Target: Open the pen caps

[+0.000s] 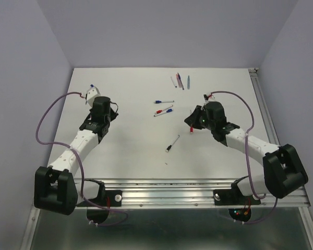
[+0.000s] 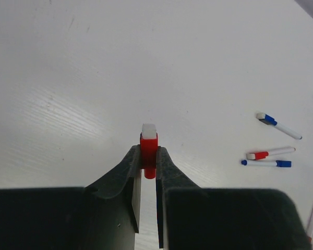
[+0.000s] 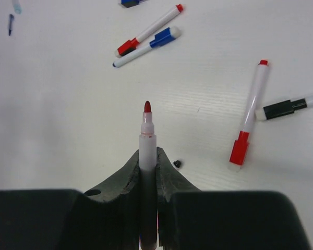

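left gripper (image 2: 148, 156) clenched on a red cap (image 2: 148, 141). The cap is pinched between both fingers with its white end poking out past the tips, and there is no barrel in it. right gripper (image 3: 147, 159) clamped on a white pen (image 3: 147, 143). The barrel runs along the gap between the fingers, with the bare red tip sticking out front, uncapped. Cap and pen are apart, one per arm.

Reference is the dark-ended pen (image 1: 172, 143) lying loose on the table (image 1: 125, 151). From the top view:
- The left arm's head, with the red cap, is well to the left of it and somewhat farther back.
- The right arm's head, with the uncapped pen, is near it, to the right and slightly farther back.
- Just behind it lies a pair of pens (image 1: 164, 110), one red-marked and one blue-marked, side by side and touching or nearly so.
- A little farther back than that lies a blue-capped pen (image 1: 164, 101).
- Well behind it, near the back edge, is a small cluster of pens (image 1: 180, 80). They're too small to sort the caps by colour or tell if they're seated.

Caps on the pair and on the blue-capped pen look seated.
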`<action>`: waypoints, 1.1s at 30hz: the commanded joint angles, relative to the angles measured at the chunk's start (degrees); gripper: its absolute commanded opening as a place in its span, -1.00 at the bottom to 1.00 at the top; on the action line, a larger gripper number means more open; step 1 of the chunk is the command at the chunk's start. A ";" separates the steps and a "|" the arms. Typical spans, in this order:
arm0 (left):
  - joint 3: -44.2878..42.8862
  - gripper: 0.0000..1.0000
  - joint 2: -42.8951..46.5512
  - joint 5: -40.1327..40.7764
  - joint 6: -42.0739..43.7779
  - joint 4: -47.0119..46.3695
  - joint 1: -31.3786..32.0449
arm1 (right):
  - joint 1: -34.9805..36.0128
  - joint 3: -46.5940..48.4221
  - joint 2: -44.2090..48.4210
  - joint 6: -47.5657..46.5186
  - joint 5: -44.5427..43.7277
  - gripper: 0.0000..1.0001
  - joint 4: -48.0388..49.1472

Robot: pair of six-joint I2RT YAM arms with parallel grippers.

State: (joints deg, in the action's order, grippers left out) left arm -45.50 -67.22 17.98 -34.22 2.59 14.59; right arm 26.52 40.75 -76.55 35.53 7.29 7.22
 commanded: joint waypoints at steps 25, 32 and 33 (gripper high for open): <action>-30.87 -1.00 -39.74 0.91 5.74 3.38 -15.54 | -16.24 70.50 -57.63 -23.22 -9.57 -0.83 -18.03; -38.61 -1.00 -46.76 -0.40 7.14 8.39 -18.28 | -16.24 82.20 -66.53 -24.19 -8.87 -0.74 -19.09; -39.75 -1.00 -47.56 -0.40 7.58 9.09 -18.37 | -16.24 82.82 -67.05 -24.02 -9.48 -0.72 -18.83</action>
State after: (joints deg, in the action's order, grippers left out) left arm -80.60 -113.21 16.56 -28.36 8.40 -2.96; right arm 10.15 118.54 -141.45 12.93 -0.51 -11.60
